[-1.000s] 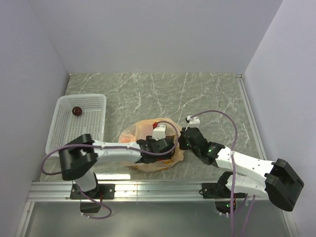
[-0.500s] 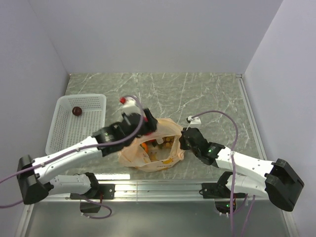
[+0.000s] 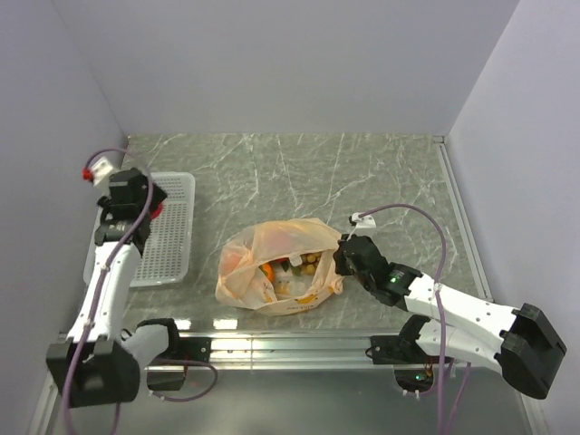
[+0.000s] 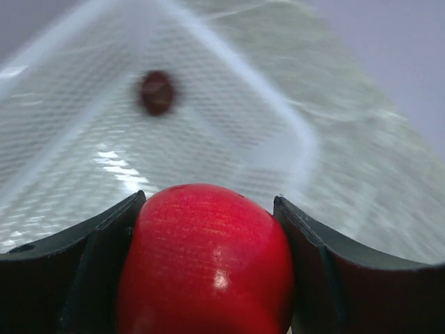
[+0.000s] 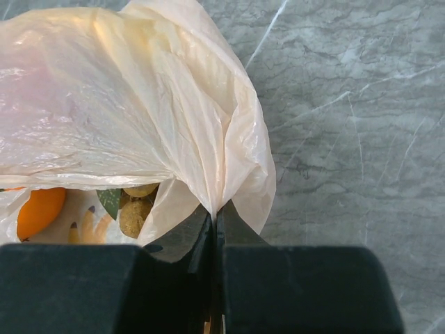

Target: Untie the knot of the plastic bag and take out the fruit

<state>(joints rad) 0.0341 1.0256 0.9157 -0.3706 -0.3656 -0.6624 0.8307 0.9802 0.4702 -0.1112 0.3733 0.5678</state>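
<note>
My left tool (image 3: 143, 201) is clamped on a glossy red round fruit (image 4: 208, 264), with one finger against each side of it. It hangs over the white mesh plastic basket (image 3: 172, 249) at the left of the grey marbled table (image 3: 381, 181). On the basket's floor lies one small dark maroon round thing (image 4: 157, 92). It is blurred in my wrist view but is probably a fruit, and it sits apart from the red one I hold.

The thin translucent peach-orange plastic bag (image 3: 285, 237) lies near the front middle of the table, well apart from the basket, with its mouth gaping open. Through the opening I see a round orange fruit (image 5: 40, 211) and a tan cluster of small balls (image 5: 138, 207) just beside a green leaf (image 5: 110, 202).

My right tool (image 5: 216, 212) is pressed together on a gathered fold of the bag's rim at its right side, holding that edge up off the table.
</note>
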